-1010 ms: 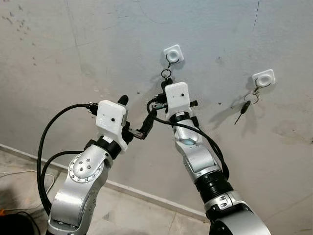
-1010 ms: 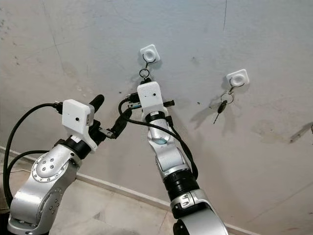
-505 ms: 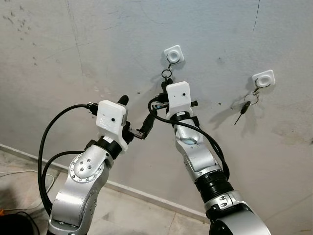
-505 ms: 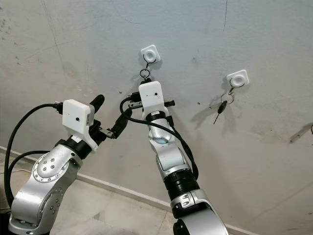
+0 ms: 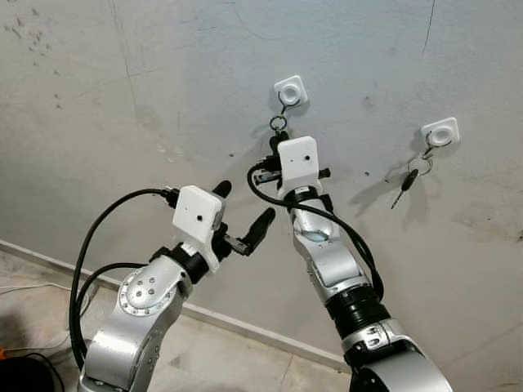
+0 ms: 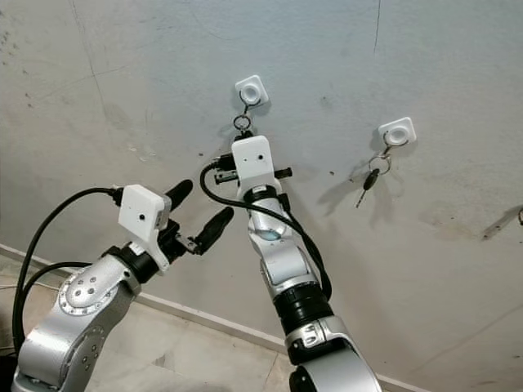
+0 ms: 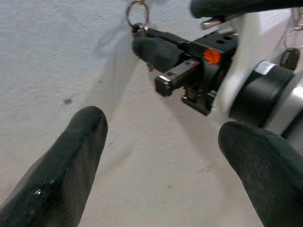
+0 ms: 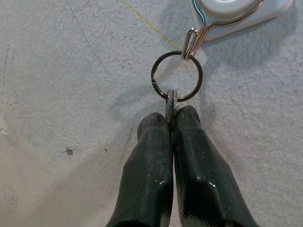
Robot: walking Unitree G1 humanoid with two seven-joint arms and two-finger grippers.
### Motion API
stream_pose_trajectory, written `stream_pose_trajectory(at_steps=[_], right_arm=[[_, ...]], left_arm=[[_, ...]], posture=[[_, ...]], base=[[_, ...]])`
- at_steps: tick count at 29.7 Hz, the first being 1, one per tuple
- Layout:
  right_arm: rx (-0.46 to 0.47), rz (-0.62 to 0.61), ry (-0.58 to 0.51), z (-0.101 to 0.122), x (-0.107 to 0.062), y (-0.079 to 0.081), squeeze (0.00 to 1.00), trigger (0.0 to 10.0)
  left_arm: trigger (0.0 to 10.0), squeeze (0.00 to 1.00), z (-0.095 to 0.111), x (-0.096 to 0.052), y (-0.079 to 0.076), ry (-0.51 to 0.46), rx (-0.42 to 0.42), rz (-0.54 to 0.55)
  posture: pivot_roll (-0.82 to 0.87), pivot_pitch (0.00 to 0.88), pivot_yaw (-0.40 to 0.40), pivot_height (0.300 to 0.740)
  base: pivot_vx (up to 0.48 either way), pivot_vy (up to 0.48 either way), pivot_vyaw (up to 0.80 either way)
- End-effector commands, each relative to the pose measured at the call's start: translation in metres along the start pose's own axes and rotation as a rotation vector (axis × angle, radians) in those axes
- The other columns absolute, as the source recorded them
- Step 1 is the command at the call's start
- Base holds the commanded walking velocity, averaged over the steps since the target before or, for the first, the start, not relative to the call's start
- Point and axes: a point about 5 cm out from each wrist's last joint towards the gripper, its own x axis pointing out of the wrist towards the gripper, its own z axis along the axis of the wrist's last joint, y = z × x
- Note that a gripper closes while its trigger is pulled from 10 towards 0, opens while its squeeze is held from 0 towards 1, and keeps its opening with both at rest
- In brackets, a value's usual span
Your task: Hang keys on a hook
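My right gripper (image 8: 171,124) is up against the wall (image 5: 163,82), fingers pressed together on a small ring of the keys; that small ring links to a larger key ring (image 8: 176,76), and the larger ring already sits in the wire of the hook (image 8: 222,14). So the thing I am holding lies straight up the wall from my fingertips, the chain of hook, big ring, small ring and gripper running in one line, close to vertical in the head views, with the ring (image 5: 278,124) hanging just under the white hook pad (image 5: 291,89). The keys themselves I cannot make out; they are behind my fingers. I judge that what remains is to let go without dragging the ring back off the wire, so any pull should be away from the wall and downward, not upward. My left gripper (image 5: 242,222) stands lower and to the left, fingers spread and holding nothing, farther from the hook than the right. I count two hooks on the wall: mine, and a second hook (image 5: 440,131) well to the right, which carries another key set (image 5: 406,178). That makes two sets of keys and two grippers.
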Motion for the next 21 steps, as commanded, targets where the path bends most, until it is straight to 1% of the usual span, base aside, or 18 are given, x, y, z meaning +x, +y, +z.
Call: stream_pose_trajectory(at_steps=[1,4,6,7,9,10,11,12,14,15,19,20,21], right_arm=[[0.000,0.024,0.170,-0.035,-0.013,0.002,1.00,10.0],[-0.007,0.020,0.171,-0.035,-0.013,0.001,1.00,10.0],[-0.007,0.020,0.171,-0.035,-0.013,0.001,1.00,10.0],[-0.012,0.024,0.176,-0.036,-0.013,0.002,0.00,10.0],[-0.009,0.031,0.179,-0.037,-0.013,0.003,0.00,10.0],[-0.065,0.040,0.166,-0.035,-0.012,0.004,0.00,10.0],[-0.065,0.040,0.166,-0.035,-0.012,0.004,0.00,10.0],[-0.095,0.039,0.148,-0.033,-0.012,0.003,0.00,10.0],[-0.108,0.039,0.135,-0.032,-0.012,0.003,0.00,10.0],[-0.132,0.045,0.122,-0.030,-0.012,0.002,0.00,10.0],[-0.149,0.046,0.119,-0.031,-0.013,0.000,0.00,10.0],[-0.144,0.050,0.120,-0.032,-0.013,0.000,0.00,9.7],[-0.140,0.051,0.119,-0.032,-0.013,0.000,0.00,2.7]], left_arm=[[10.0,0.00,-0.005,-0.006,0.007,0.021,-0.006,0.045],[10.0,0.00,-0.006,-0.011,0.012,0.028,0.000,0.075],[10.0,0.00,-0.006,-0.011,0.012,0.028,0.000,0.075],[10.0,0.00,-0.010,-0.020,0.019,0.049,0.015,0.105],[10.0,0.00,-0.013,-0.026,0.022,0.065,0.021,0.121],[10.0,0.00,-0.015,-0.028,0.023,0.070,0.024,0.128],[10.0,0.00,-0.015,-0.028,0.023,0.070,0.024,0.128],[10.0,0.00,-0.015,-0.029,0.024,0.070,0.029,0.135],[10.0,0.00,-0.015,-0.030,0.025,0.068,0.030,0.149],[10.0,0.00,-0.014,-0.032,0.026,0.064,0.034,0.164],[10.0,0.00,-0.014,-0.038,0.028,0.062,0.041,0.183],[10.0,0.00,-0.013,-0.040,0.028,0.063,0.042,0.186],[10.0,0.00,-0.014,-0.043,0.028,0.067,0.043,0.189]], posture=[[0.28,0.069,-0.128,0.740],[0.28,0.069,-0.128,0.740],[0.28,0.069,-0.128,0.740],[0.29,0.068,-0.130,0.740],[0.29,0.068,-0.130,0.740],[0.29,0.066,-0.133,0.740],[0.29,0.066,-0.133,0.740],[0.29,0.066,-0.133,0.740],[0.29,0.061,-0.136,0.740],[0.29,0.061,-0.136,0.740],[0.30,0.061,-0.141,0.740],[0.30,0.060,-0.142,0.740],[0.30,0.060,-0.143,0.740]], base=[[0.000,0.000,0.00],[0.000,0.000,0.00],[0.000,0.000,0.00],[0.000,0.000,0.00],[0.000,0.000,0.00],[0.000,0.000,0.00],[0.000,0.000,0.00],[0.000,0.000,0.00],[0.000,0.000,0.00],[0.000,0.000,0.00],[0.000,0.000,0.00],[0.000,0.000,0.00],[0.000,0.000,0.00]])
